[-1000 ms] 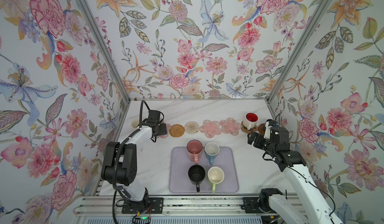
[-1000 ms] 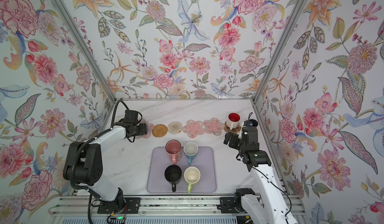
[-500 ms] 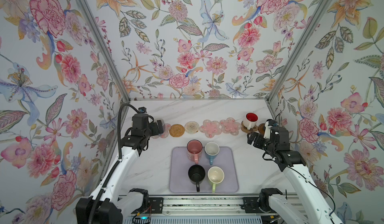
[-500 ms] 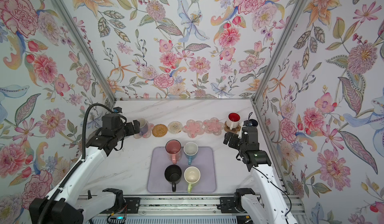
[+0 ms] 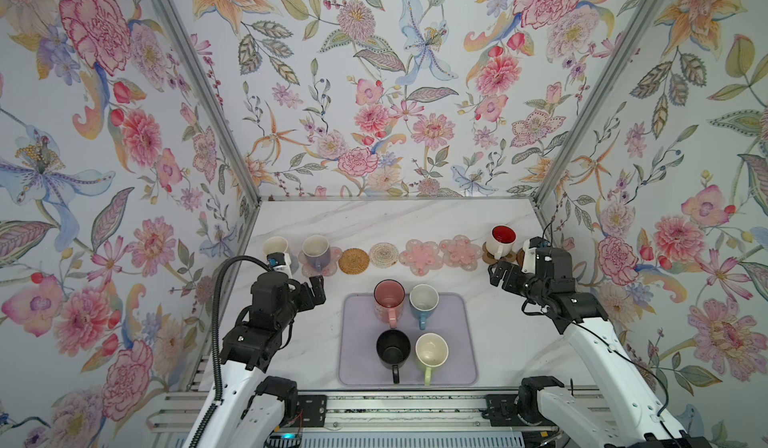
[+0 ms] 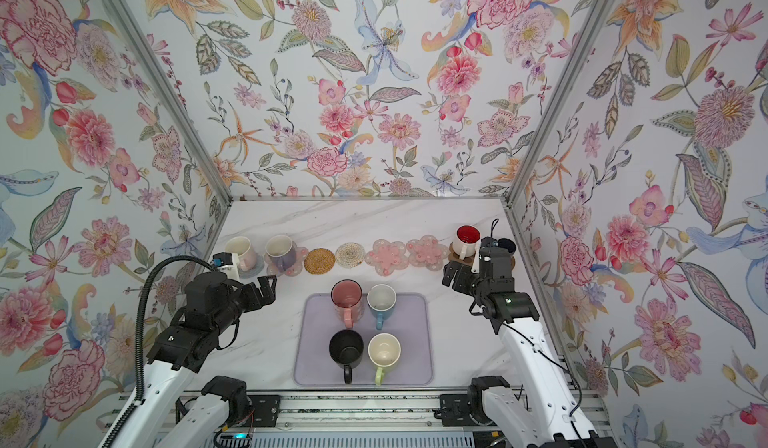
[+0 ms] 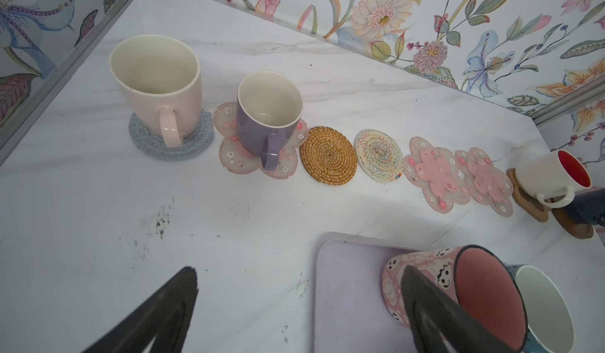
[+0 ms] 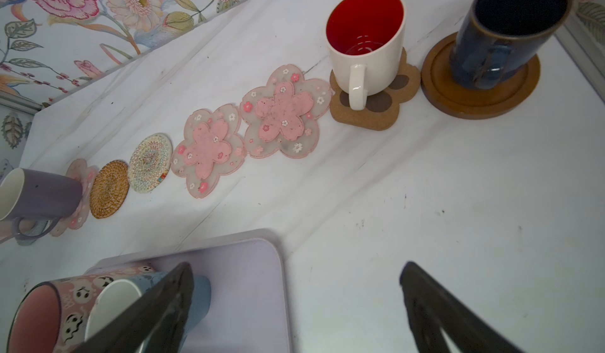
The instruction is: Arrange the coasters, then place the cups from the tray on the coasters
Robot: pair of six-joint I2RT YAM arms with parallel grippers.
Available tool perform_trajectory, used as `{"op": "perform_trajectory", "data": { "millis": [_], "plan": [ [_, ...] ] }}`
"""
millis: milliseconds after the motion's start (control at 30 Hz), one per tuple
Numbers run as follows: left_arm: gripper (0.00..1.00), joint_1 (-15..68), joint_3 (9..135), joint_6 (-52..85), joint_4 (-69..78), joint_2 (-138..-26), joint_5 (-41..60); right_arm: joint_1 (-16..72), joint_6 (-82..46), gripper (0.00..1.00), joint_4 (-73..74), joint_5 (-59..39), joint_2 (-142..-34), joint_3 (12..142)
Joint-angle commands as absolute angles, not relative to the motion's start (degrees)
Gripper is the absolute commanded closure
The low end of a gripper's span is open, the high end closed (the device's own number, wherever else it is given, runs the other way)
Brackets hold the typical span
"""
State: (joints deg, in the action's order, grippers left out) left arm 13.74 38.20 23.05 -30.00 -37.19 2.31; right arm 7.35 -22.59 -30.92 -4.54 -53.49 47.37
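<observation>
Across the table runs a row of coasters. The cream-pink cup (image 7: pixel 157 83) stands on the grey one (image 7: pixel 196 142), and the lavender cup (image 7: pixel 266 115) on a pink flower (image 7: pixel 229 151). The rattan (image 5: pixel 353 260), beige woven (image 5: pixel 383 254) and two pink flower coasters (image 5: pixel 421 256) are bare. The white cup with red inside (image 8: pixel 365 43) stands on the paw (image 8: pixel 393 102), the navy cup (image 8: pixel 504 30) on the brown disc (image 8: pixel 474 99). The tray (image 5: pixel 465 342) holds the pink (image 5: pixel 389 300), blue (image 5: pixel 424 302), black (image 5: pixel 392 348) and light green (image 5: pixel 431 352) cups. My left gripper (image 7: pixel 299 269) hangs open by the tray's far left corner. My right gripper (image 8: pixel 296 266) is open off its far right corner.
Flowered walls with metal corner posts (image 5: pixel 249 192) close in the marble table on three sides. The left arm's black cable (image 5: pixel 216 300) loops along the left wall. The arms' mounting rail (image 5: pixel 395 412) runs along the front edge.
My left gripper has let go of the lavender cup on the flower coaster and drawn back toward the tray, its jaws now wide. The right arm has drawn back slightly.
</observation>
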Motion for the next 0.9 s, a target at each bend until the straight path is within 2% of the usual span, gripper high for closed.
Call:
{"op": "perform_trajectory", "data": {
  "millis": [0,433,867],
  "plan": [
    [0.01,15.9,37.0,24.4,-31.7,-35.2,-0.9,10.4,-24.2,0.01,-37.3,-4.4,-52.7,50.6],
    [0.01,16.6,36.0,25.0,-30.7,-34.3,-1.9,36.1,-42.0,0.01,-53.7,7.8,-42.3,48.9],
    [0.01,16.6,35.7,25.2,-30.5,-33.7,-2.5,68.0,-62.6,0.01,-56.6,22.1,-44.3,48.6]
  ]
}}
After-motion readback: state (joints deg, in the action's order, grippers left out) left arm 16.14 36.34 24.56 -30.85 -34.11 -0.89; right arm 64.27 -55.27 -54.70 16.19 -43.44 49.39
